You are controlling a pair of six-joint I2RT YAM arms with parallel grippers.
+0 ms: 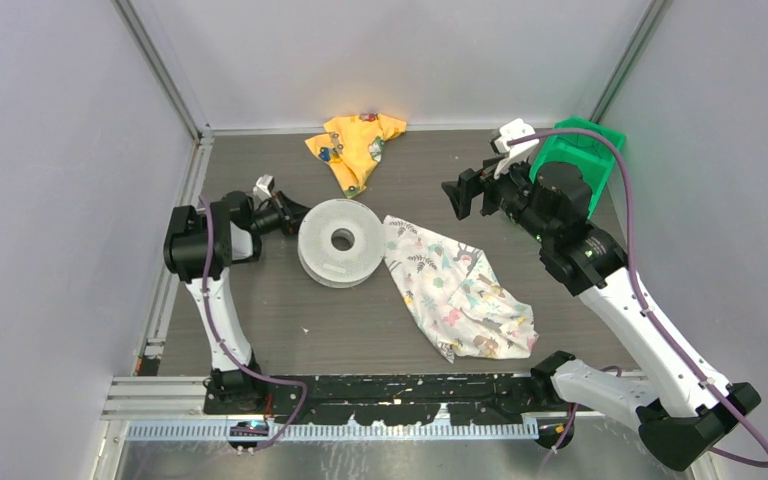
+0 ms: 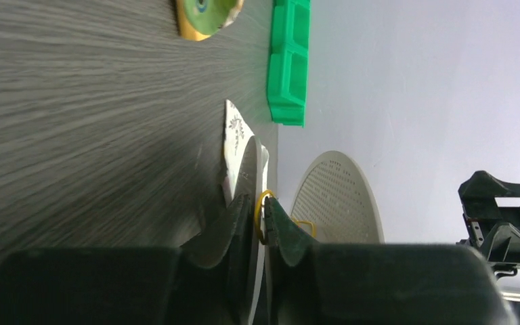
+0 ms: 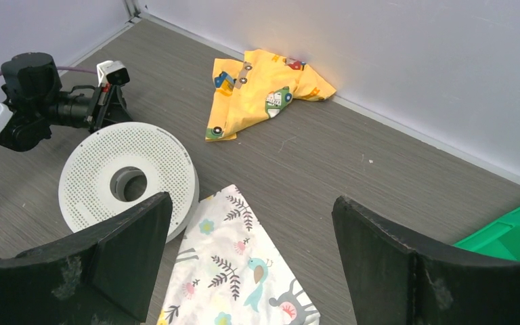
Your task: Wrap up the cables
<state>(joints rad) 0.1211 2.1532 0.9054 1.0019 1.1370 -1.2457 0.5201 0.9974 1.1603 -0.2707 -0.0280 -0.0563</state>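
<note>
Cable: thin yellow-orange cord, string-thin, far thinner than the spool rims. Only a short curved loop of it shows, arching across the slit at the tips of the left gripper. A second short stretch shows just past one finger, against the perforated rim. How much is wound between the rims I can't tell. It's too thin to make out in the overhead view.

Left gripper: jaws almost fully closed, just a narrow slit. The cord loop is caught in that slit. The edge of the spool's lower rim also runs into the same gap, so cord and rim edge sit together at the tips.

Spool: white, tilted, its edge at the left gripper lifted off the table, perforated round rims, open hub in the middle. It lies directly ahead of the left gripper, with the fingertips at its near edge.

Patterned cloth: white with plants and animals, crumpled. It lies on the far side of the spool from the left gripper and touches the spool's rim. It is also below and ahead of the right gripper.

Right gripper: raised off the table, jaws wide apart, nothing between them. It is well apart from the spool.

Yellow cloth: bunched against the back wall, further out ahead of the right gripper, beyond the spool.

Green bin: just behind the right gripper, in the far corner.
</note>
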